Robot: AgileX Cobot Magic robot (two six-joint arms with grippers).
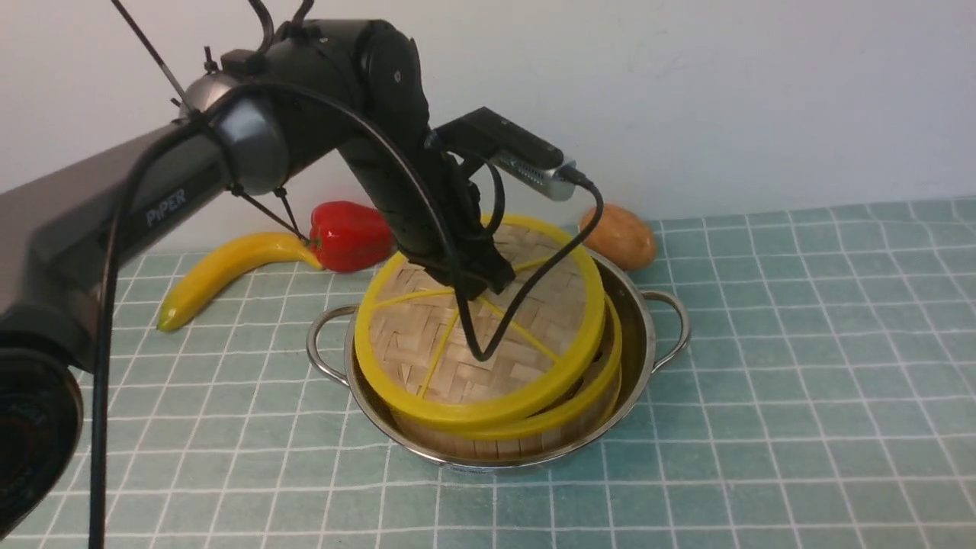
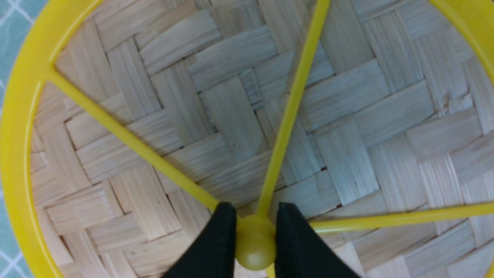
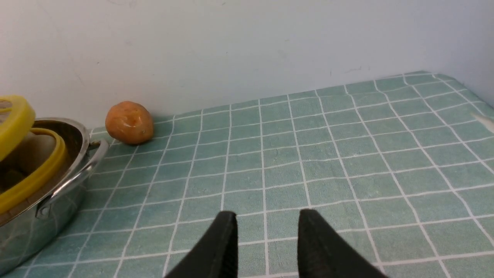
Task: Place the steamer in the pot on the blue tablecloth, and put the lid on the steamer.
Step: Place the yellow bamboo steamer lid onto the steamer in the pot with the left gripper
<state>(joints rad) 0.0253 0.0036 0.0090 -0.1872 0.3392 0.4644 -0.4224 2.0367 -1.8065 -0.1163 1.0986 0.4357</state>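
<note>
A: Left tool, state?
B: Clenched on the lid. Both black fingers pinch the round yellow hub where the spokes meet.
A: Lid seated?
B: No. It's tilted over the steamer and shifted toward ten o'clock. At three o'clock its rim stands clear above the steamer's yellow rim; the gap is plain in the right wrist view. At eight o'clock I can't tell if the rims touch.
A: Steamer location?
B: Inside the pot, upright. Contents mostly hidden by the lid.
A: Pot?
B: On the blue tablecloth, mid-worktop, loop handles at three and nine o'clock.
A: Right tool?
B: Released, jaws apart, only bare cloth under it. It's off at four to five o'clock from the pot.
A: Clutter?
B: From the pot: banana at ten o'clock, red pepper at eleven just beside the banana's stem end, orange-brown potato at one o'clock near the pot rim. All lie along the wall.
</note>
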